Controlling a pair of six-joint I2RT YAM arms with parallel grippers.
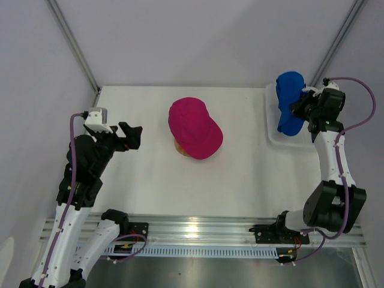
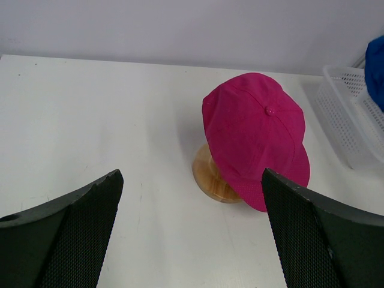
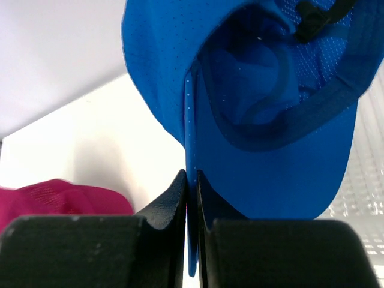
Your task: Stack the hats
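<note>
The right claw [image 1: 298, 108] pinches a blue hat [image 1: 288, 96] above the white basket [image 1: 273, 137], the pink hat [image 1: 193, 127] sits on a wooden stand [image 2: 210, 175] in the middle of the tabletop [image 1: 144, 180], and the left claw [image 1: 133, 137] stands open.

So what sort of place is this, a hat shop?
Probably a robotics lab bench, not a shop: two robot arms bolted to a metal rail, plain white walls boxing in the table, and a pink cap set on a wooden stand like a practice prop.
</note>
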